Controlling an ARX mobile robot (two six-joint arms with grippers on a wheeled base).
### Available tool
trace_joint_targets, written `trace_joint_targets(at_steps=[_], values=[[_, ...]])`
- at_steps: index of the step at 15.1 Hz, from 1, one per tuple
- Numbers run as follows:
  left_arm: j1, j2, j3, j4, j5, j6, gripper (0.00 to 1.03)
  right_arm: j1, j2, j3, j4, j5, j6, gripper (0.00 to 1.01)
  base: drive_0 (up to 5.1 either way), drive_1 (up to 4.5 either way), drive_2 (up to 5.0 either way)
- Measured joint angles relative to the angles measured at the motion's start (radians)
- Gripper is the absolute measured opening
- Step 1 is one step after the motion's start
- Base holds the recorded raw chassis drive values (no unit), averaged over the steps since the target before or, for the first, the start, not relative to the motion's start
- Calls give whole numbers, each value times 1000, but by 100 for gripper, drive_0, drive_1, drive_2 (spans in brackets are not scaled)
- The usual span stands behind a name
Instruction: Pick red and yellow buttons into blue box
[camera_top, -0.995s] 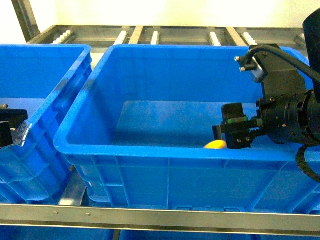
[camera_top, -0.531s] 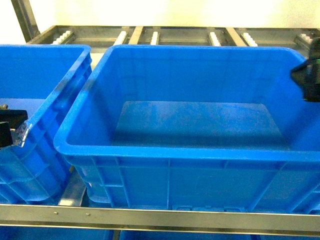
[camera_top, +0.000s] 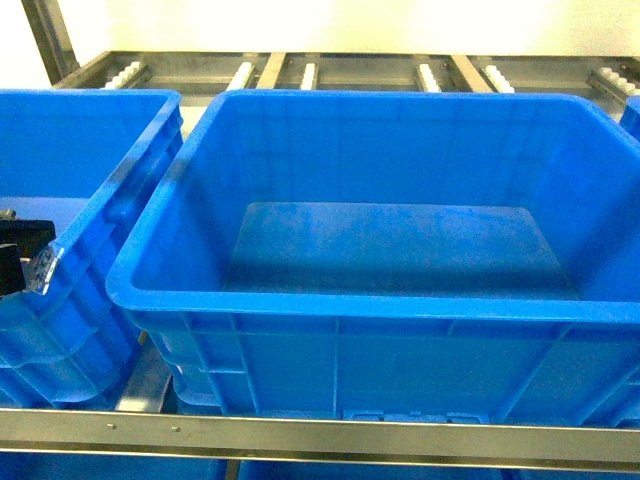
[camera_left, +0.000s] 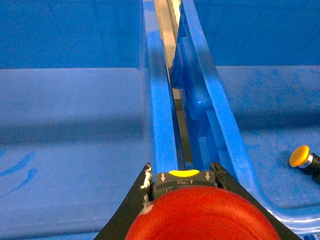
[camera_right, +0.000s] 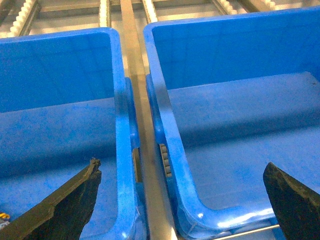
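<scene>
Metal rollers lie behind the big blue box (camera_top: 400, 200); the right arm seen a second ago has gone from the head view. Yellow button (camera_left: 301, 156) lies inside, hidden from the head camera; left fingers (camera_left: 141, 186) pinch the red button (camera_left: 200, 215), cut off below; right fingers (camera_right: 55, 205) are spread.

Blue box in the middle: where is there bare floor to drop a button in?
Nearly all the floor of the blue box is bare, wall to wall. Only the yellow button lies there, by the near wall, seen from the left wrist. The left end effector holds the red button.
</scene>
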Motion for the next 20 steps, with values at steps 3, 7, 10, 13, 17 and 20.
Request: trace_joint_targets(at_steps=[3, 7, 10, 13, 17, 20], values=[[0, 0, 0, 0, 0, 0, 27, -25, -82, -131, -7, -34, 3, 98, 0, 0, 0], [0, 0, 0, 0, 0, 0, 27, 5, -134, -167, -16, -29, -19, 98, 0, 0, 0], [-20, -16, 1, 22, -3, 12, 27, 5, -134, -167, -16, -27, -19, 98, 0, 0, 0], [-27, -56, 61, -31, -18, 8, 27, 5, -134, -167, -16, -27, -20, 98, 0, 0, 0], [-37, -50, 112, -37, -31, 8, 27, 5, -134, -167, -16, -27, -20, 98, 0, 0, 0], [-104, 155, 303, -15, 44, 21, 27, 5, -134, -167, -16, -27, -20, 98, 0, 0, 0]])
